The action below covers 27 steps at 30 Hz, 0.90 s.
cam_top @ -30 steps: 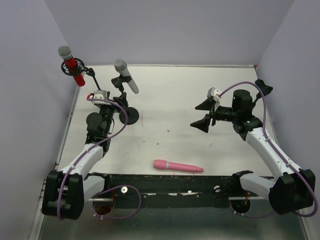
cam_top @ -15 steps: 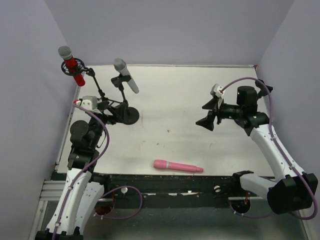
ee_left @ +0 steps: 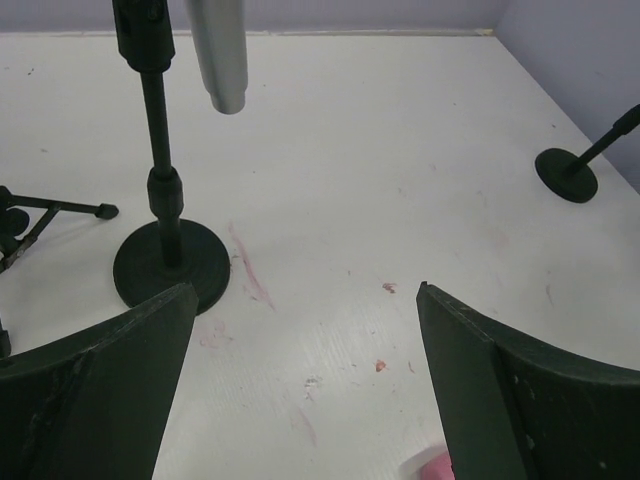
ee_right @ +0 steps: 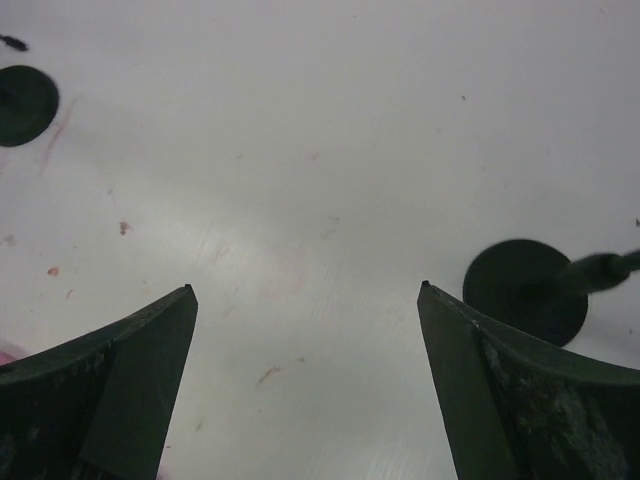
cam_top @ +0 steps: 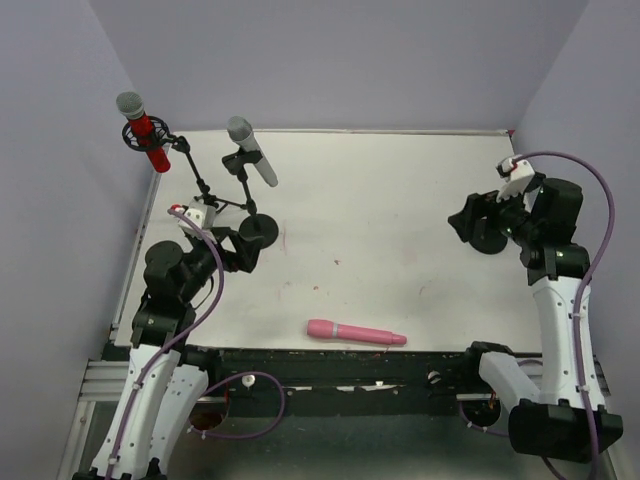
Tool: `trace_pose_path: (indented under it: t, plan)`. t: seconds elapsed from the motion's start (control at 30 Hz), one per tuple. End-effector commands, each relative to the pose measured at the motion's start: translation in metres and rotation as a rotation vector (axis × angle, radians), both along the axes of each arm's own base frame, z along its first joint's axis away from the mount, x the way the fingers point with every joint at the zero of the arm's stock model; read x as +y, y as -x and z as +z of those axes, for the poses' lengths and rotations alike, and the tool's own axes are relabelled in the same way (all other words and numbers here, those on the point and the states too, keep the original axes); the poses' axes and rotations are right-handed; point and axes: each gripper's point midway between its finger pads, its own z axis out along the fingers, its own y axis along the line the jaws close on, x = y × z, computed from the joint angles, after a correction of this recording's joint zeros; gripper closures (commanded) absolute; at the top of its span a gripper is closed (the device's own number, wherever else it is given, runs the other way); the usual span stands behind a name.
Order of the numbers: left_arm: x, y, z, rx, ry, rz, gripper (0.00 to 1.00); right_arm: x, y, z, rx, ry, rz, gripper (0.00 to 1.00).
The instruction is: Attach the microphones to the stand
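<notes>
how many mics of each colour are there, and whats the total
red microphone: 1
silver-grey microphone: 1
pink microphone: 1
total: 3

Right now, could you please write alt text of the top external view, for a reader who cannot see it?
An all-pink stick microphone lies on the white table near the front edge; the left end effector and the right end effector are open and empty. At the far left, a glittery red microphone and a silver-grey microphone sit on black stands.
</notes>
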Motion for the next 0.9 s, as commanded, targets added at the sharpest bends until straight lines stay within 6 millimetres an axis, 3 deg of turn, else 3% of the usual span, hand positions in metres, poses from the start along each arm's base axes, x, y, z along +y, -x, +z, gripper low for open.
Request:
trace_pose_path:
  t: [0.0,0.2,0.3,0.57,0.73,0.87]
  plan:
    - [-0.012,0.015,0.010,-0.044,0.024,-0.084,0.01,-0.059,-0.010,-0.021,0.084,-0.068,-0.329,0.02]
    - [-0.014,0.022,0.016,-0.071,0.033,-0.102,0.01,-0.128,-0.030,-0.041,0.026,0.021,-0.681,0.06]
    - [-0.014,0.023,0.018,-0.081,0.034,-0.105,0.01,-0.147,-0.048,-0.046,-0.069,0.077,-0.728,0.09]
    - [-0.014,0.022,0.015,-0.072,0.030,-0.101,0.01,-0.173,-0.086,-0.049,-0.229,0.187,-0.751,0.11]
    - [-0.013,0.019,0.011,-0.057,0.027,-0.096,0.01,-0.180,-0.104,-0.067,-0.302,0.235,-0.742,0.13]
    - [-0.013,0.017,0.009,-0.053,0.023,-0.090,0.01,-0.177,-0.107,-0.077,-0.351,0.251,-0.710,0.26]
